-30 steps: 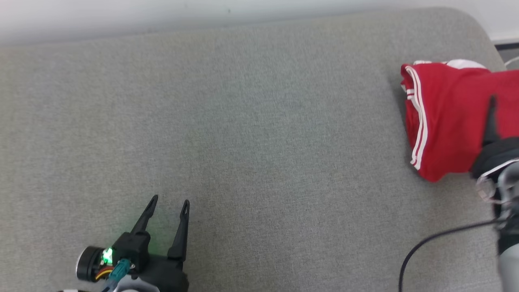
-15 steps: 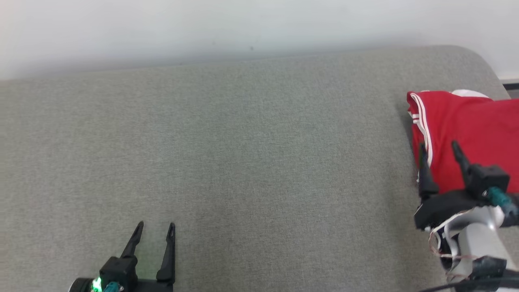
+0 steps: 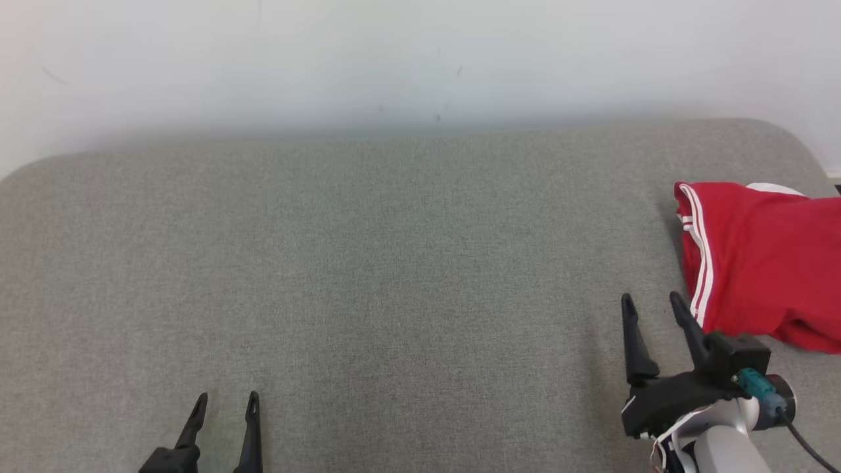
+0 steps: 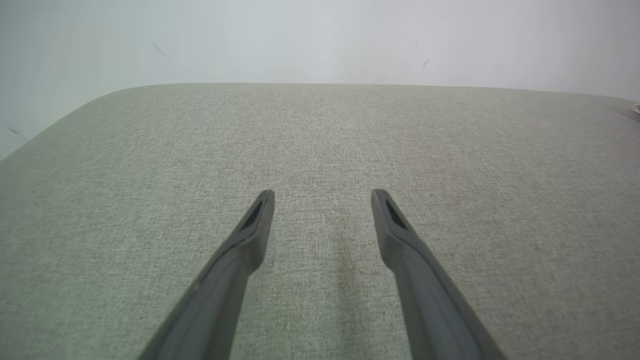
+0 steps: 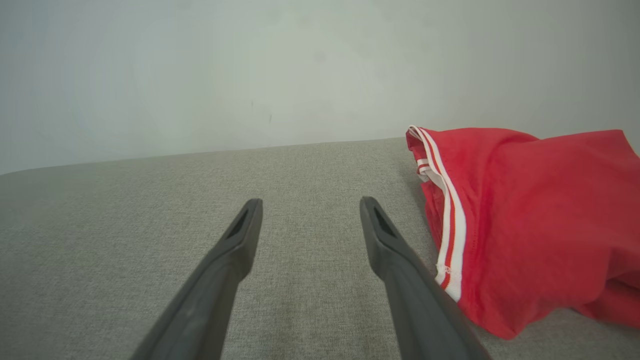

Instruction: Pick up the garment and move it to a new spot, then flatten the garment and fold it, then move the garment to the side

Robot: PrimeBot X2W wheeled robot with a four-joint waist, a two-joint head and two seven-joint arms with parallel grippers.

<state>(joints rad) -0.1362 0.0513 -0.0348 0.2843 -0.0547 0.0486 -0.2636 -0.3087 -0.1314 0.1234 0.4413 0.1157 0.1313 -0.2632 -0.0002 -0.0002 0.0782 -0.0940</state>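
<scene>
The garment [image 3: 762, 263] is red with white stripes along one edge and lies folded in a bundle at the far right of the grey cushion, cut off by the head view's right border. My right gripper [image 3: 650, 303] stands open just left of the garment's striped edge, nothing between its fingers. Seen from the right wrist, the garment [image 5: 530, 220] lies to the right of the right gripper [image 5: 310, 202], apart from it. My left gripper [image 3: 225, 397] is open at the lower left over bare fabric. The left wrist view shows that left gripper [image 4: 322, 192] with only cushion ahead.
The grey upholstered surface [image 3: 368, 276] spans the view, with rounded far corners. A pale wall [image 3: 394, 59] rises directly behind its far edge. The cushion's right edge runs close behind the garment.
The head camera has tilted up, showing more wall. My right gripper has drawn back off the garment, leftward and toward me, and stands beside its striped edge. The garment lies still.
</scene>
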